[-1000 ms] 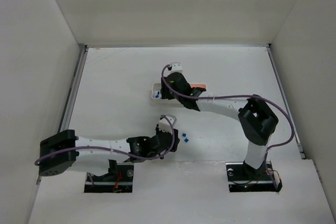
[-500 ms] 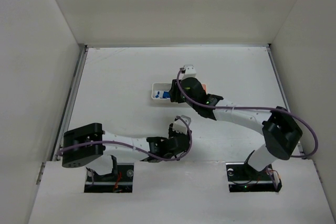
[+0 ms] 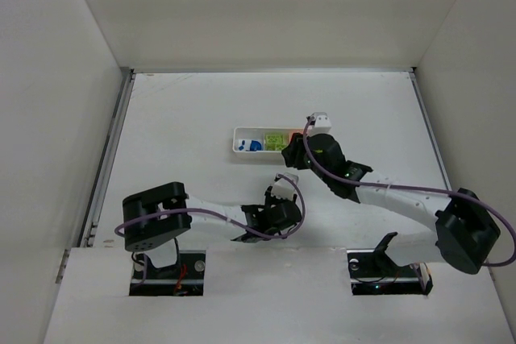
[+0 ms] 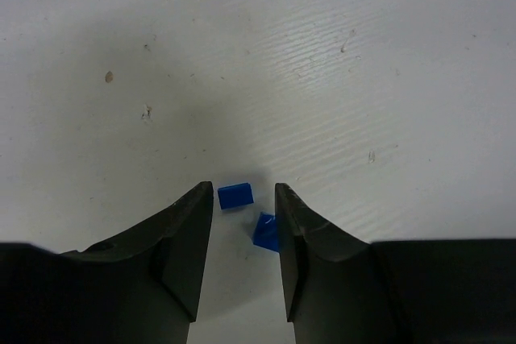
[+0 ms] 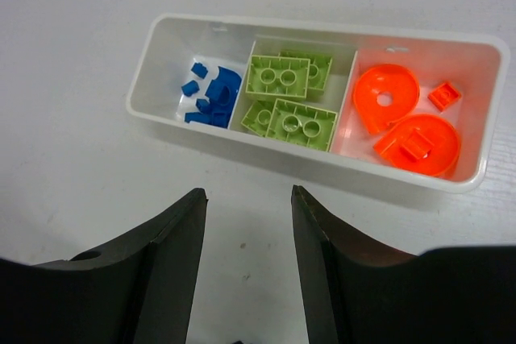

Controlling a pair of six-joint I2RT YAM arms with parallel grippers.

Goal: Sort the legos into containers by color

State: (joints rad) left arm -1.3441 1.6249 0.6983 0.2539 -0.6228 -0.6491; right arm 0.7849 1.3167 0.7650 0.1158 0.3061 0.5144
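Note:
The white tray (image 5: 306, 165) holds several blue legos (image 5: 211, 93) in its left compartment, green ones (image 5: 290, 99) in the middle and orange ones (image 5: 403, 122) on the right. My right gripper (image 5: 247, 192) is open and empty, on the near side of the tray; in the top view it (image 3: 290, 157) covers the tray's (image 3: 239, 136) right end. My left gripper (image 4: 244, 189) is open, low over the table. One loose blue lego (image 4: 235, 196) lies between its fingertips. A second blue lego (image 4: 265, 232) lies against the right finger. In the top view my left gripper (image 3: 280, 203) hides both.
White walls enclose the table on the left, back and right. A metal rail (image 3: 109, 159) runs along the left edge. The arm bases sit in cut-outs at the near edge.
My right gripper has moved right, uncovering the blue and green compartments. My left gripper has swung right, over the two loose blue legos.

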